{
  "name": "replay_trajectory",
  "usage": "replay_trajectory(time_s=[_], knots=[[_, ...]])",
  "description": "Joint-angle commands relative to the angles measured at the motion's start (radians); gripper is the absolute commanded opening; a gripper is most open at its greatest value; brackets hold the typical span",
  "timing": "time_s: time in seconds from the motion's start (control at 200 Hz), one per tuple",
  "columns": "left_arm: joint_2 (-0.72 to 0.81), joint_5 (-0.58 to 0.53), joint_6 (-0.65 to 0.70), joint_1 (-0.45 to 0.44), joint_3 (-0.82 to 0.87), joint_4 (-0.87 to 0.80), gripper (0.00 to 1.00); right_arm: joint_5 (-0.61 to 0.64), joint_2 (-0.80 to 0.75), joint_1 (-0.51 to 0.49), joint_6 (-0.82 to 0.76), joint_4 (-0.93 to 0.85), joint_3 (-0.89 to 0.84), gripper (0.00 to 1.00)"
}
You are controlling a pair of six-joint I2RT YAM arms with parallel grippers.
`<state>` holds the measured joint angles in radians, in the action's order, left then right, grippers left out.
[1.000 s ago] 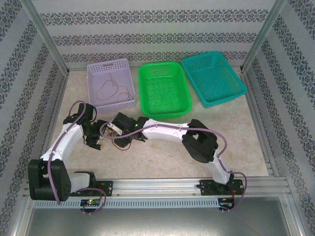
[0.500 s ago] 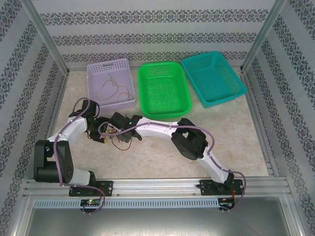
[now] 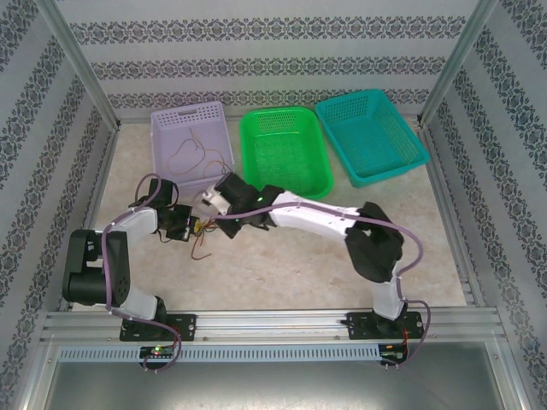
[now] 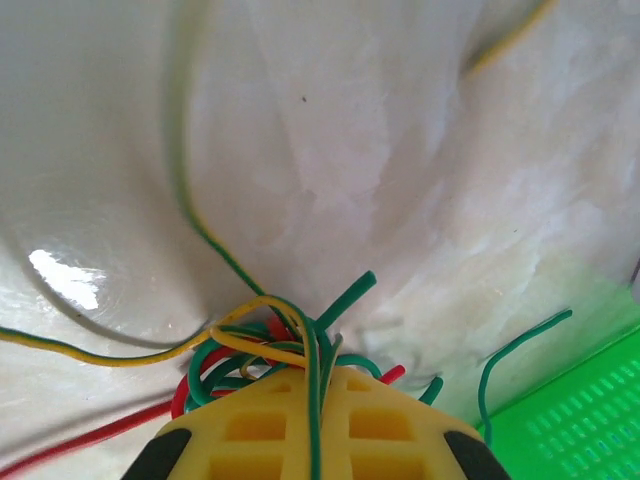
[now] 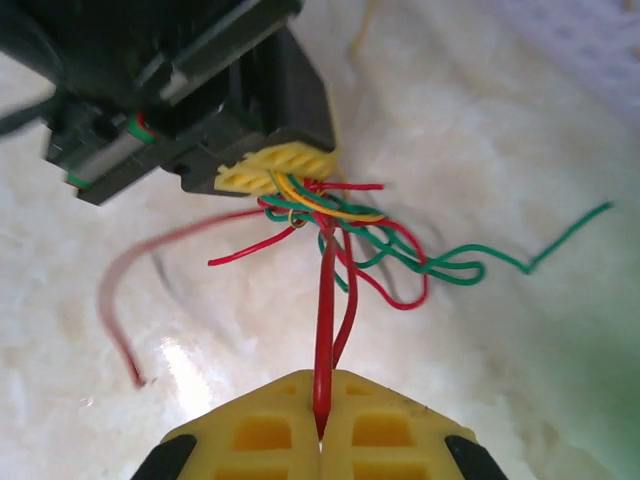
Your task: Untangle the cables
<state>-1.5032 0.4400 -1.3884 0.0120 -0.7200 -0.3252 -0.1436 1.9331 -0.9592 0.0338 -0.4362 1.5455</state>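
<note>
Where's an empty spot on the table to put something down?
A bare patch of the pale marble table lies right of the white right arm, before the teal plastic basket. The widest sits between the arm bases, beside the metal rail. It's crowded near the lilac plastic basket, where the left gripper and right gripper both pinch the tangled coloured cables.

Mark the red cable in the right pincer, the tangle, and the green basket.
red cable (image 5: 324,320): right wrist view, taut stretch
tangle (image 4: 255,348): left wrist view, knotted middle
green basket (image 3: 284,158): top external view, bare floor
</note>
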Motion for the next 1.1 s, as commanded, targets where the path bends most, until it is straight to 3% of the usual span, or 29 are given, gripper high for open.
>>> replay_trajectory(time_s=[0.0, 0.245, 0.884, 0.974, 1.094], knots=[[-0.042, -0.155, 0.015, -0.010, 0.025, -0.052, 0.00, -0.078, -0.114, 0.055, 0.010, -0.023, -0.072, 0.00], [-0.040, -0.173, 0.040, -0.010, -0.013, -0.100, 0.00, -0.068, -0.328, 0.178, 0.045, -0.043, -0.185, 0.00], [0.016, -0.178, 0.112, -0.012, -0.058, -0.164, 0.00, -0.014, -0.653, 0.388, 0.257, -0.048, -0.107, 0.00], [0.032, -0.172, 0.124, -0.020, -0.070, -0.161, 0.06, -0.019, -0.686, 0.435, 0.279, -0.050, -0.096, 0.00], [0.066, -0.161, 0.135, -0.041, -0.103, -0.160, 0.25, -0.019, -0.732, 0.505, 0.315, -0.037, -0.103, 0.00]])
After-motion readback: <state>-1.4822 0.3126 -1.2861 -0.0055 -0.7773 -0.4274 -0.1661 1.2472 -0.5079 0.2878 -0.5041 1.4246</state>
